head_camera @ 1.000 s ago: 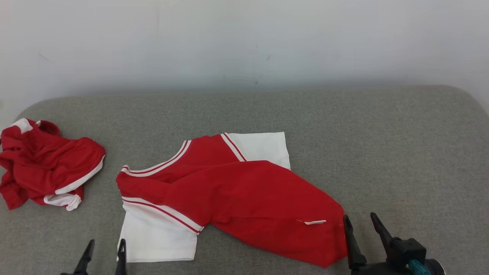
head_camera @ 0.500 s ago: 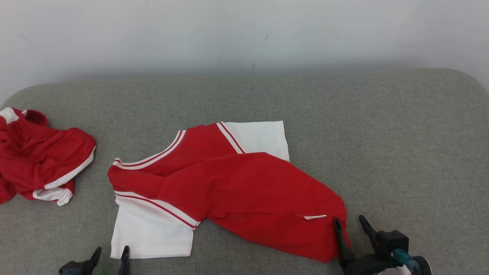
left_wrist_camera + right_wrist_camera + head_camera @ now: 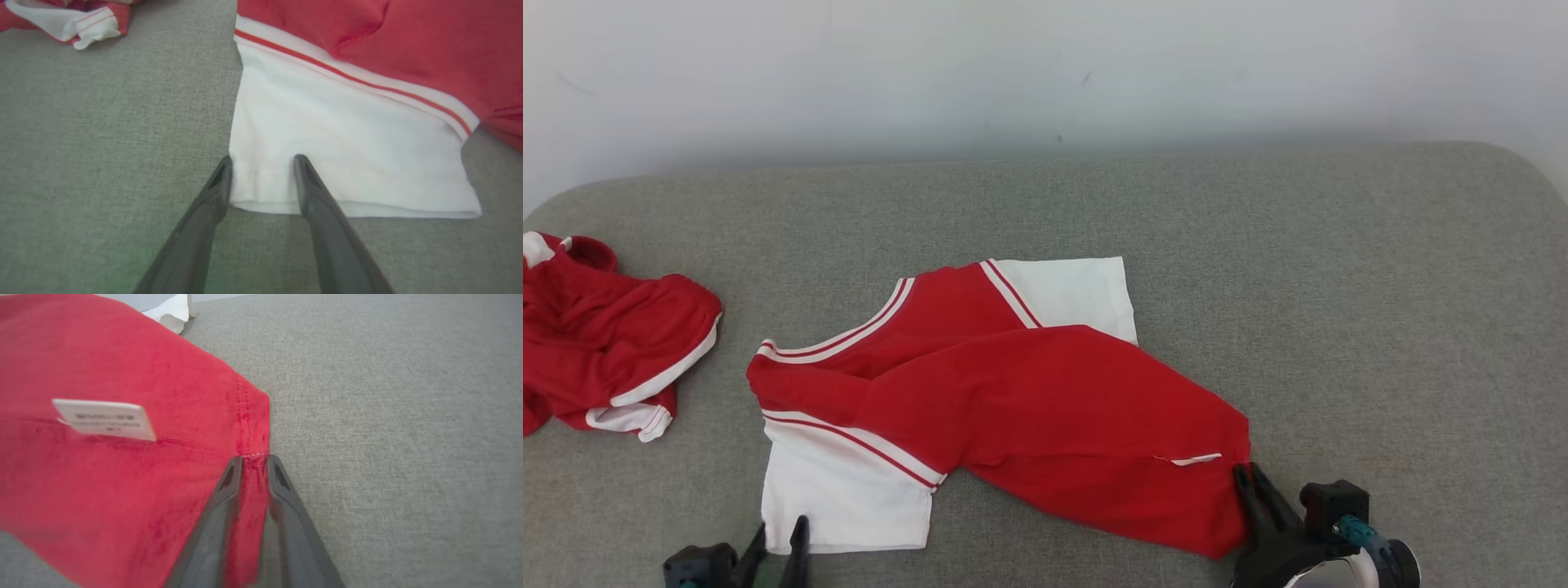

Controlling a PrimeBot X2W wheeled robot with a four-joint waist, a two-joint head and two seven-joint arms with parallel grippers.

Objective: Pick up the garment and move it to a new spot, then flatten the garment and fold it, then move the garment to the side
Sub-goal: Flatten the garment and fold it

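Note:
The garment is a red shirt with white sleeves, lying spread and partly folded over itself on the grey cushion. My left gripper is at the near left, open, its fingers straddling the near corner of the white sleeve; in the left wrist view the left gripper has white cloth between its tips. My right gripper is at the red hem's near right corner. In the right wrist view the right gripper is closing on a fold of red cloth, close to a white label.
A second red and white garment lies crumpled at the cushion's far left, and its edge appears in the left wrist view. A pale wall stands behind the cushion. Bare grey cushion stretches to the right of the shirt.
The head view has shifted slightly. My right gripper's fingers are closing on the red hem corner. My left gripper has come down over the white sleeve's corner.

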